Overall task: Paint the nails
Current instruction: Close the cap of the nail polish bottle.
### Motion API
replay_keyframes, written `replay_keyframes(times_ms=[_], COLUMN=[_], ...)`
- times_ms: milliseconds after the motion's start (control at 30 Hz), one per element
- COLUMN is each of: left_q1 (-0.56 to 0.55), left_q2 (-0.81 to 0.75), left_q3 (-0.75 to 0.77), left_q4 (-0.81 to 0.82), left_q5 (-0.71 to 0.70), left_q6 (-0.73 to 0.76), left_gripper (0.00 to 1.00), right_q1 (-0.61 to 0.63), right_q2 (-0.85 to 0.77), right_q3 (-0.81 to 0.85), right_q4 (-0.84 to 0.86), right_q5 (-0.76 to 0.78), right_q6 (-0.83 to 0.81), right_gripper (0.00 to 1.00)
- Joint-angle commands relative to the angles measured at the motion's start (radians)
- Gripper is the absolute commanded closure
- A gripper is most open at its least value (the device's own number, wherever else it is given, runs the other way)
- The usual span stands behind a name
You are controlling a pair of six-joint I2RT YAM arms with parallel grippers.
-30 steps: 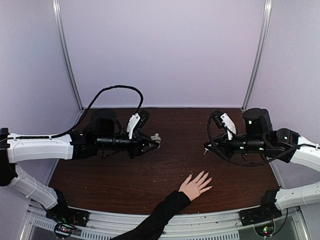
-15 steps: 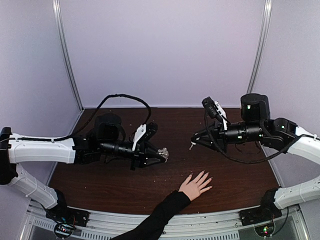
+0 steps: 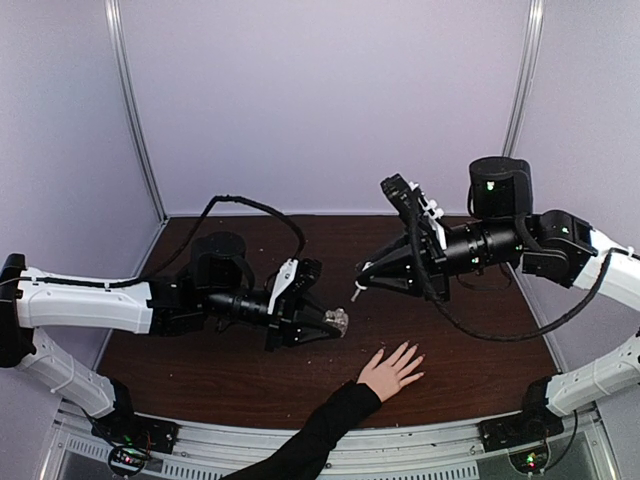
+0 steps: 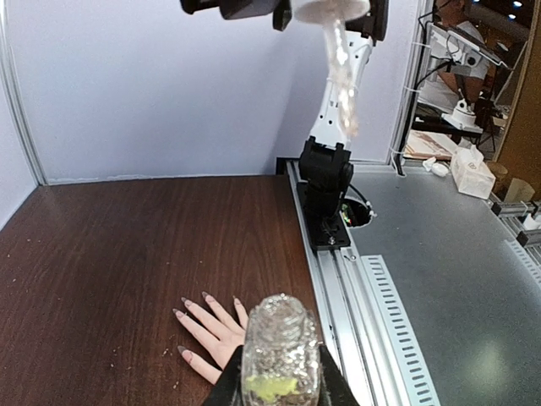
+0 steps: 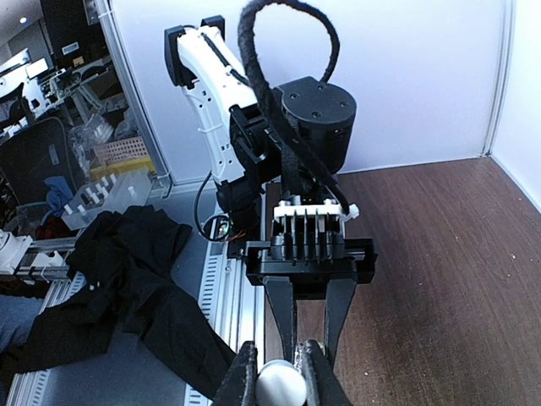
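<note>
**Item 1. Human hand** (image 3: 390, 373): light-skinned, lying palm down on the table (image 3: 470, 345), 5 fingers spread. A black sleeve (image 3: 318, 432) runs from the wrist toward the table's near edge.

**Item 2. Nails** (image 4: 205, 297): 5, long and greyish-mauve, 1 at each fingertip of the hand. They face up and nothing covers them. Neither arm touches them. They are too small to tell whether any polish is on them.

**Item 3. Left gripper** (image 3: 324, 323): clamped on a glass bottle (image 3: 338, 320). It sits near the hand, just beyond it and to the robot's left, and is not touching it.

**Item 4. Glass bottle**: small, clear and speckled, with a yellowish patch low inside. Its uncapped mouth points away from the wrist. In the left wrist view it stands in front of the hand's wrist and hides part of it.

**Item 5. Right gripper** (image 3: 367, 279): fingers closed tight on a white cap (image 5: 281, 386). It is raised above table level, beyond the hand and well apart from it.

**Item 6. Brush** (image 4: 342, 80): a thin pale stem hanging down from the white cap. It is above and beyond the hand, apart from both the bottle and the fingers.

**Item 7. Table**: dark brown wood with scattered pale specks around the hand.
</note>
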Motion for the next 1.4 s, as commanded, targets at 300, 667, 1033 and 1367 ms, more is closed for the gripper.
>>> replay_keyframes(times_ms=[300,667,1033,1367], left_q1=[-0.042,-0.050,-0.055,-0.056], left_q2=[-0.035,-0.051,-0.055,-0.050], left_q3=[0.007,0.004,0.001,0.002], left_q4=[0.083,0.087,0.083,0.079], left_q5=[0.011,0.013,0.016,0.018], left_q6=[0.060,0.064,0.067,0.070], left_gripper=[1.00,1.00,1.00,1.00], right_q1=[0.057,0.068,0.067,0.067], right_q2=[0.068,0.084,0.086,0.087], right_q3=[0.069,0.068,0.073,0.071], right_q4=[-0.050,-0.057,-0.064,-0.065], right_q5=[-0.035,-0.023,0.014,0.030], right_q6=[-0.068,-0.075,-0.079,-0.081], right_gripper=[1.00,1.00,1.00,1.00])
